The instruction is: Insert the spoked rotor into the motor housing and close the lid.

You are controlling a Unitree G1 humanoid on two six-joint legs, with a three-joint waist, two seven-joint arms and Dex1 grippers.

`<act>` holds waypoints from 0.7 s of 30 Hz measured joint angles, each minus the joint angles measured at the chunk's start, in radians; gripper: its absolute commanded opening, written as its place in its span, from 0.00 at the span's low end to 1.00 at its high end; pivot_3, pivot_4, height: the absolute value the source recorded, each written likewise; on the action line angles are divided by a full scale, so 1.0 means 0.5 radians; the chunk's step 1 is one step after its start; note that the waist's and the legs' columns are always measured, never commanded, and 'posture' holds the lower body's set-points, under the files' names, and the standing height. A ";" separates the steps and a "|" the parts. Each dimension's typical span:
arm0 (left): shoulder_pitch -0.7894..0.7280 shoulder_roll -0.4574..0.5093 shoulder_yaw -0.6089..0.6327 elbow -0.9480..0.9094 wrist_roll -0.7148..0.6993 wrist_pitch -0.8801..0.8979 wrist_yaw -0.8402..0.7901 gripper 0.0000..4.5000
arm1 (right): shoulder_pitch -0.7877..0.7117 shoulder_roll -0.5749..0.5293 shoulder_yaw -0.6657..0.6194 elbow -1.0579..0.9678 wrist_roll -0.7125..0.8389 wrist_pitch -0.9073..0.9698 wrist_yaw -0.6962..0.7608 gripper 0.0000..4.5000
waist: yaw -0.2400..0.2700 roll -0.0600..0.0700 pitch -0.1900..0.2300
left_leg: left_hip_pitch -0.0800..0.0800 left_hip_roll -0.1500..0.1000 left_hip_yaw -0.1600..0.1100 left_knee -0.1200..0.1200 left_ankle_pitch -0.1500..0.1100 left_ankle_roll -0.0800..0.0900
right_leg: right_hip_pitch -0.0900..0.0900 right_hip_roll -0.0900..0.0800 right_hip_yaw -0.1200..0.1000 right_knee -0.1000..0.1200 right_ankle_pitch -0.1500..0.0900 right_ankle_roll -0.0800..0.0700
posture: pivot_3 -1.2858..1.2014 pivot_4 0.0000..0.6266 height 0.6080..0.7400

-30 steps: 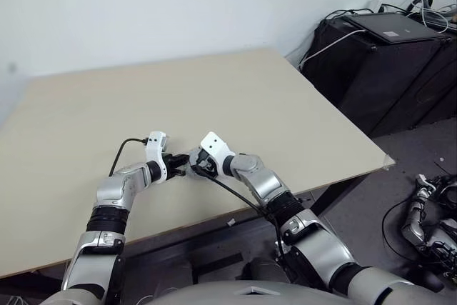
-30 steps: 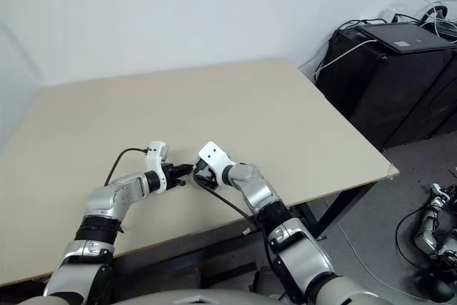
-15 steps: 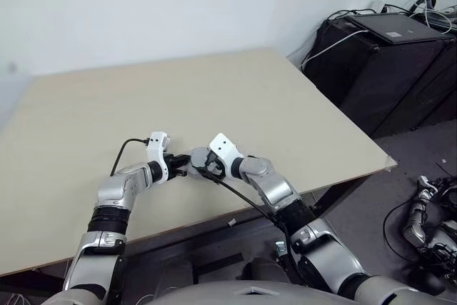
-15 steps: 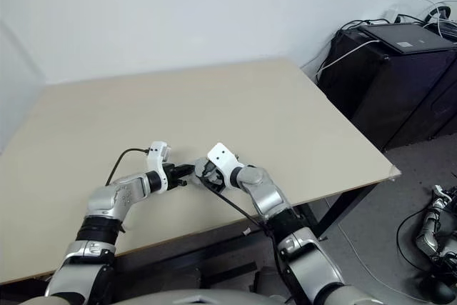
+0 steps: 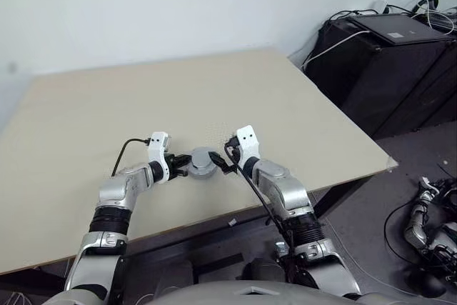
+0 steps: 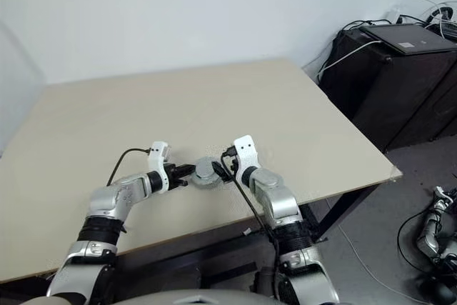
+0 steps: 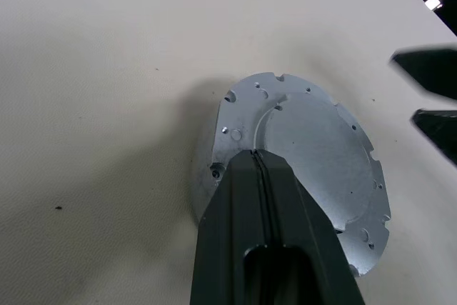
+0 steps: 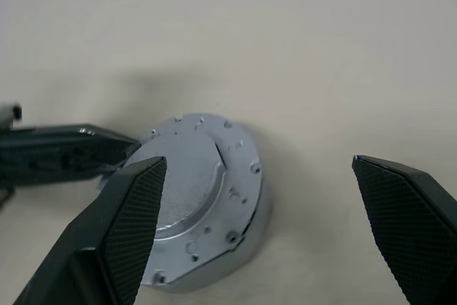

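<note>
The lid [image 5: 203, 161] lies on the motor housing on the tan table [image 5: 214, 83] near its front edge, plain silver face up, the two forming a thick round disc. My left gripper [image 5: 187, 166] is shut, and in the left wrist view its joined fingertips [image 7: 255, 156] rest on the lid [image 7: 314, 155] near its rim, holding nothing. My right gripper [image 5: 223, 164] stands open just right of the disc. In the right wrist view its fingers [image 8: 128, 212] straddle the lid [image 8: 196, 198] without touching it. The spoked rotor is hidden; what lies inside the housing I cannot see.
A black cabinet [image 5: 385, 69] with a laptop and loose cables stands beyond the table's right edge. Robot parts and cables [image 5: 428, 226] lie on the floor at lower right. A black cable [image 5: 123, 151] runs from the left wrist.
My right gripper has pulled away to the right, rolled its wrist and opened wider, uncovering the silver lid. The left gripper and the lid have stayed in place.
</note>
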 measured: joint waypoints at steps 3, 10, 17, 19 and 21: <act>0.003 -0.005 0.000 -0.001 0.000 -0.002 0.000 0.00 | -0.043 0.050 -0.180 0.046 0.142 0.143 -0.083 0.99 | 0.001 0.000 0.000 | 0.000 -0.001 0.000 0.000 0.000 0.000 | 0.000 -0.002 0.000 -0.001 0.000 0.000 | 0.52 0.00 1.00; 0.019 -0.014 0.008 -0.015 0.000 -0.009 0.001 0.00 | -0.122 0.131 -0.358 0.124 0.391 0.355 -0.176 0.99 | 0.000 0.000 0.000 | -0.001 -0.001 -0.004 -0.001 0.000 0.000 | 0.001 -0.001 -0.002 -0.001 0.000 -0.001 | 0.52 0.00 1.00; 0.030 -0.024 0.026 -0.024 -0.001 -0.009 0.002 0.00 | -0.122 0.132 -0.414 0.207 0.556 0.476 -0.227 0.99 | -0.001 0.000 0.000 | -0.001 -0.001 -0.004 -0.001 0.000 0.000 | 0.001 -0.001 -0.002 -0.001 0.000 -0.001 | 0.52 0.00 1.00; 0.031 -0.025 0.026 -0.025 -0.001 -0.009 0.002 0.00 | -0.123 0.132 -0.426 0.220 0.594 0.501 -0.240 0.99 | -0.001 0.000 0.000 | -0.001 -0.001 -0.004 -0.001 0.000 0.000 | 0.001 -0.001 -0.002 -0.001 0.000 -0.001 | 0.52 0.00 1.00; 0.032 -0.025 0.027 -0.026 -0.001 -0.009 0.002 0.00 | -0.125 0.132 -0.431 0.247 0.625 0.515 -0.244 0.99 | -0.001 0.000 0.000 | -0.001 -0.001 -0.004 -0.001 0.000 0.000 | 0.001 -0.001 -0.002 -0.001 0.000 -0.001 | 0.52 0.00 1.00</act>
